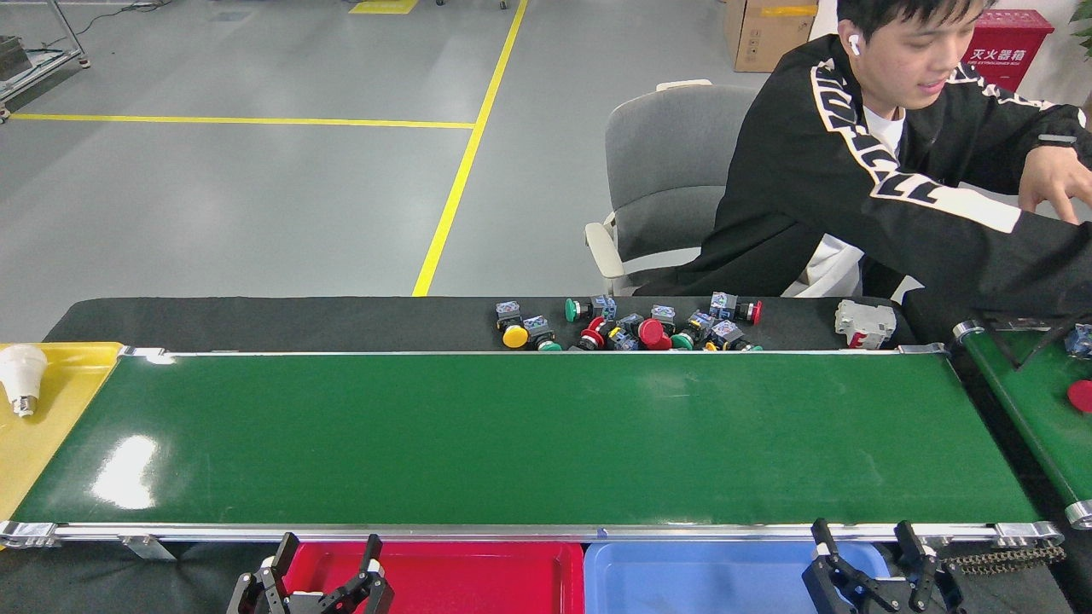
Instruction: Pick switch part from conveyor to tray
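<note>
1. Conveyor [529,439] belt, glossy dark green with silver side rails, runs across the desk [256,322] from left to right; its surface is bare, with a bright glare patch near the left end.
2. Black cloth covers the desk; along the far edge, just behind the belt's far rail, lies a heap of switch parts [631,326] with red, green and yellow caps, none of them on the belt.
3. Right of that heap, near the far right corner of the belt, sits a pale grey breaker block [865,324].
4. At the near edge, just under the near rail, the red tray [478,580] sits beside a blue tray [682,580]; what shows of both looks empty.
5. At the left end a yellow tray [51,426] holds a white bulb [21,375].
6. At the right edge a second, shorter green belt [1032,409] is partly seen, carrying a red cap [1082,396].
7. Left hand [328,554] hovers over the red tray's left end, fingers spread and holding nothing; right hand [866,541] hovers at the blue tray's right end, likewise released.
8. Behind the desk a person [853,170] in a black top sits on a grey chair [665,170], reaching toward the right.
9. Grey floor [256,188] beyond carries yellow lines; a cardboard box [768,30] and a red cabinet [1007,47] stand at the back.
</note>
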Controlling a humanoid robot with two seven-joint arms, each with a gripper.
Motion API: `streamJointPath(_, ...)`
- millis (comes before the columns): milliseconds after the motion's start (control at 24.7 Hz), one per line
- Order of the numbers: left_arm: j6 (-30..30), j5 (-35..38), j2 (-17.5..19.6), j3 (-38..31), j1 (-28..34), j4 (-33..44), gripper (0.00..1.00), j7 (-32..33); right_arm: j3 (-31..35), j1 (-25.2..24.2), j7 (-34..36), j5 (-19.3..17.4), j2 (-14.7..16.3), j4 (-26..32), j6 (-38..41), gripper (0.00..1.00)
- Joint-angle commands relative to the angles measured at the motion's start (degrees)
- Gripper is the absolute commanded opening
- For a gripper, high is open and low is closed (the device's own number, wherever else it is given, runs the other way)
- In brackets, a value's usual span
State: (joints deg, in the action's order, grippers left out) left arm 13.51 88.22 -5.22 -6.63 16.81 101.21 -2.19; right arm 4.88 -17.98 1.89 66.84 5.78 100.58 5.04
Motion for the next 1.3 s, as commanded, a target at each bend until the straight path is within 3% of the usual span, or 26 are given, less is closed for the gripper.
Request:
streamJointPath(0, -0.2, -0.2, 0.1, 0.0, -0.5, 0.7, 1.0, -0.8, -0.1, 0.1, 0.5, 0.0, 0.1, 0.8, 0.2, 0.99)
streamJointPath(162, -0.3, -0.2, -0.2, -0.8, -0.5, 0.7, 1.0, -4.8, -0.1, 0.2, 0.4, 0.0, -0.1, 0.8, 0.2, 0.99)
streamJointPath(405, 0.4, -2.2, 0.1, -0.2, -0.4, 0.7, 1.0, -5.9, -0.1, 0.2, 0.2, 0.0, -0.1, 0.8, 0.2, 0.99)
streamJointPath(648, 0.4, -2.1, 3.6, -0.3, -0.4, 0.7, 1.0, -6.6, -0.1, 0.6, 0.2, 0.0, 0.0, 0.8, 0.1, 0.99)
streamJointPath(810, -0.3, -2.0, 2.0, 0.0, -0.9, 0.7, 1.0, -5.6, 0.0, 0.7, 0.2, 0.0, -0.2, 0.8, 0.1, 0.99)
streamJointPath(891, -1.6, -1.7, 1.7, 0.0, -1.3, 0.7, 1.0, -2.2, 0.0, 0.7, 0.2, 0.0, -0.2, 0.8, 0.1, 0.99)
streamJointPath(1256, -4.1, -0.1, 4.8, -0.8, -1.3, 0.7, 1.0, -1.6, 0.3, 0.7, 0.2, 0.0, -0.1, 0.8, 0.0, 0.99)
